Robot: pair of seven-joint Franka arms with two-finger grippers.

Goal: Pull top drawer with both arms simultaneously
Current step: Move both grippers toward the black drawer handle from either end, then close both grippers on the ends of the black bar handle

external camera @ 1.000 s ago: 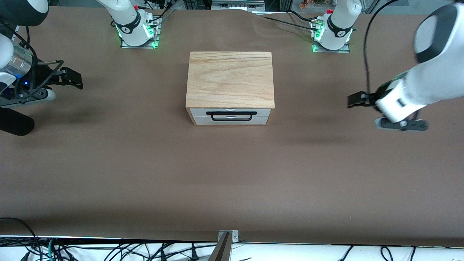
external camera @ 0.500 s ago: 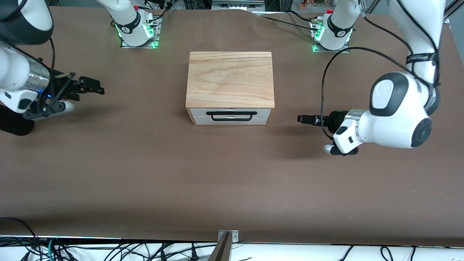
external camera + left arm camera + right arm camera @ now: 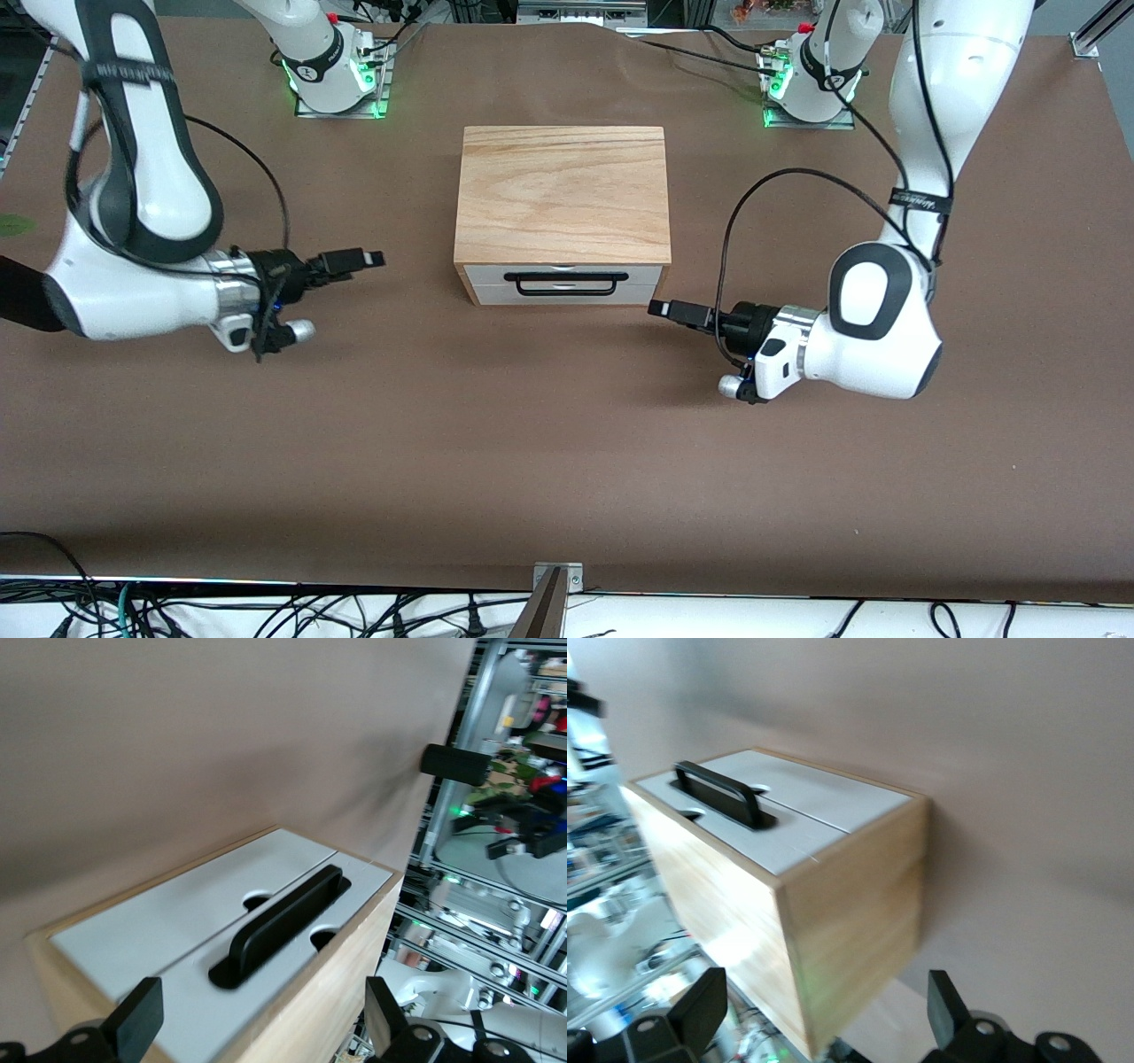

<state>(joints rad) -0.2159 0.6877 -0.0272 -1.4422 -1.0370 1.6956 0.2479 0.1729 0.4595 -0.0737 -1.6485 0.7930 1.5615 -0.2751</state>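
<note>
Two drawer fronts show on the wooden cabinet (image 3: 563, 193) at mid-surface, between the two arm bases and a little nearer the front camera than they are. The top drawer (image 3: 563, 276) sits flush and shut, so its inside is hidden. Its white panel faces the front camera, with the black bar handle (image 3: 560, 283) across the middle. From the front the handle overlaps the seam between the two panels, and the lower front is hard to separate from the upper. The left wrist view shows the seam and the two round cutouts under the handle (image 3: 279, 926) more plainly.

Left claw (image 3: 670, 309) hovers well above the brown surface (image 3: 567, 443), just off the cabinet's front corner toward the left arm's end, not touching it. Its fingers (image 3: 135, 1020) stand wide apart in the left wrist view, nothing between them, cut off by the picture's edge.

Right claw (image 3: 363, 259) is over the surface toward the right arm's end, well apart from the cabinet, pointing at its side. Its fingers (image 3: 700, 1005) are also spread wide and hold nothing. That view shows the cabinet's side wall and front, blurred.

Cables (image 3: 266, 611) run along the surface's near edge, partly cut off.
</note>
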